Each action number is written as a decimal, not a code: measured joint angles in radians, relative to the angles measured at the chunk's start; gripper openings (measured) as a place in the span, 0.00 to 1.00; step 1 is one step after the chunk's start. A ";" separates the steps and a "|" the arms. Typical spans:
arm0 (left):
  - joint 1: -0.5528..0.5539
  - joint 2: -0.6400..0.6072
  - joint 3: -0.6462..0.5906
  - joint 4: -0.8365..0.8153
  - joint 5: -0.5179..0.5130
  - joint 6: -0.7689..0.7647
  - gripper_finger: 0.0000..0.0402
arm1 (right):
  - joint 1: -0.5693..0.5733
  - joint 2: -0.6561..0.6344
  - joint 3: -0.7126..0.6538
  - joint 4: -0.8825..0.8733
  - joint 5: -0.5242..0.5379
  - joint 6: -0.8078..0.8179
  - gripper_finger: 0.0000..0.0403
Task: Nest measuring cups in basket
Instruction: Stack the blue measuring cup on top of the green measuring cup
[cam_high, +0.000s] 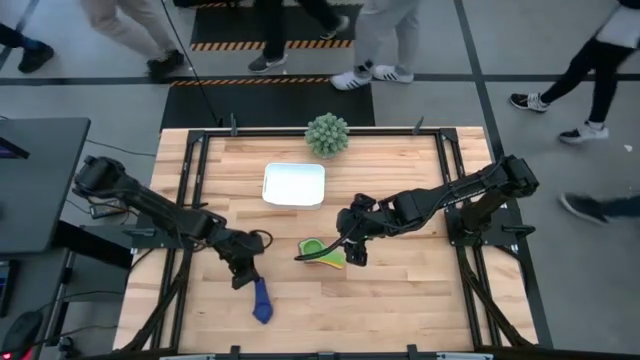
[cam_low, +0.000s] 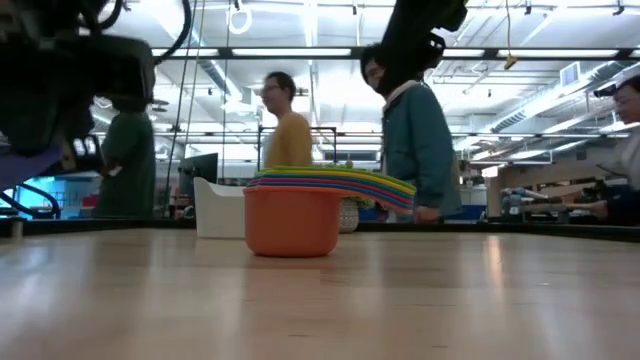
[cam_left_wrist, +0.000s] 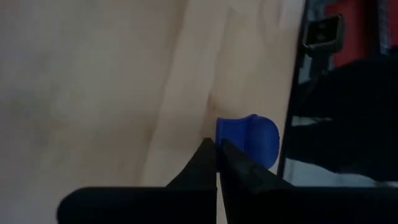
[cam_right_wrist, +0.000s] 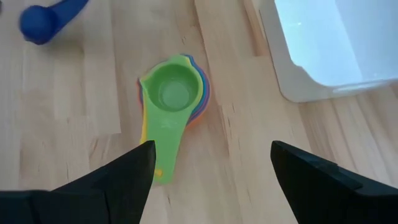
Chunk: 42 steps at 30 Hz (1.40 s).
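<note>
High view shows the left end effector (cam_high: 246, 280) clamped on the blue measuring cup's (cam_high: 262, 302) stiff, light handle, the right end effector (cam_high: 349, 250) spread above the nested cups (cam_high: 322, 252).

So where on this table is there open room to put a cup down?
The basket is empty inside. Bare wood runs along the near edge right of the blue cup, and between basket and left rail. It is crowded around the nested cups under the open right gripper, and where the left gripper pinches the blue cup.
</note>
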 joint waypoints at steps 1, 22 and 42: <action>0.000 -0.010 0.023 -0.046 -0.020 0.003 0.01 | -0.003 0.000 -0.003 0.017 -0.001 -0.009 0.80; 0.050 -0.015 0.440 -0.575 -0.364 0.036 0.01 | -0.072 0.000 -0.109 0.357 -0.167 0.000 0.75; 0.190 0.104 0.690 -0.635 -0.631 0.058 0.01 | -0.073 -0.008 -0.047 0.409 0.138 -0.182 0.76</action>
